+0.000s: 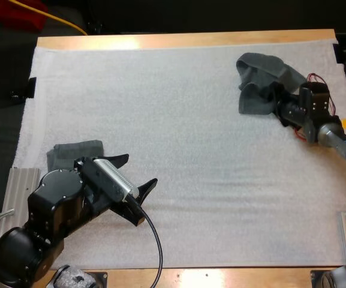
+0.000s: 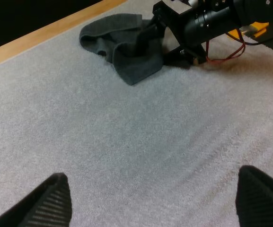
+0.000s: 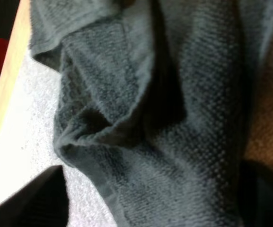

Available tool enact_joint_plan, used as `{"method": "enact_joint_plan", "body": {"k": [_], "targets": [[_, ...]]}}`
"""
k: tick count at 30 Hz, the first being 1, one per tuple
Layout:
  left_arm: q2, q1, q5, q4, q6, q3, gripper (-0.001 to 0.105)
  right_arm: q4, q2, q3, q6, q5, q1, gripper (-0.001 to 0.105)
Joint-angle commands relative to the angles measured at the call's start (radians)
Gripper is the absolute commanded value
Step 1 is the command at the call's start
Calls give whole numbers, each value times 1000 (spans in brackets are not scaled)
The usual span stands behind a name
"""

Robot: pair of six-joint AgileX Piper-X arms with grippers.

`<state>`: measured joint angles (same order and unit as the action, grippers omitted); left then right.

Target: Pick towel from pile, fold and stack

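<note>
A crumpled dark grey-green towel [image 1: 261, 77] lies at the far right of the white mat [image 1: 178, 120]. My right gripper [image 1: 273, 95] is down on its near edge, open, and the towel's folds [image 3: 141, 109] bunch between its two fingers [image 3: 37, 198]. A folded towel [image 1: 74, 153] of the same colour lies at the mat's near left. Just in front of it hovers my left gripper [image 1: 135, 174], open with nothing between its fingers [image 2: 51, 198]. In the left wrist view the crumpled towel [image 2: 122, 45] shows far off with the right gripper [image 2: 150, 38] at it.
The table's wooden edge [image 1: 184, 40] runs along the far side, close behind the crumpled towel. A metal plate [image 1: 23, 186] lies at the left beside my left arm. Bare mat spans the middle between the two towels.
</note>
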<state>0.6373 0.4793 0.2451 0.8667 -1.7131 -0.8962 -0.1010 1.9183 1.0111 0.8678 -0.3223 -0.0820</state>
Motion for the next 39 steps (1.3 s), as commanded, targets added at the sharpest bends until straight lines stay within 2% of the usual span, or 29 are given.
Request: {"method": "enact_joint_plan", "body": {"k": [1, 6, 11, 12, 17, 21, 26, 30, 35, 39], "targets": [[-2, 3, -2, -4, -10, -9, 70, 3, 4, 5, 0, -8, -3, 61], [-2, 3, -2, -4, -10, -9, 70, 15, 4, 5, 0, -1, -3, 43], [-2, 3, -2, -4, -10, -9, 70, 55, 4, 5, 29, -35, -3, 5], [-2, 3, -2, -4, -10, -9, 70, 61, 4, 5, 40, -44, -3, 2], [-2, 3, -2, -4, -10, -9, 70, 62, -6, 5, 100, -148, -3, 1], [-2, 3, -2, -4, -10, -9, 70, 107, -57, 5, 200, -157, -21, 1], [-2, 3, -2, -4, -10, -9, 70, 185, -188, 5, 350, -93, -72, 1], [-2, 3, 2, -4, -10, -9, 70, 254, -291, 5, 435, -20, -113, 1], [-2, 3, 22, -4, -10, -9, 70, 444, -421, 40, 593, 37, -173, 1], [-2, 3, 22, -4, -10, -9, 70, 576, -493, 88, 666, 66, -219, 1]]}}
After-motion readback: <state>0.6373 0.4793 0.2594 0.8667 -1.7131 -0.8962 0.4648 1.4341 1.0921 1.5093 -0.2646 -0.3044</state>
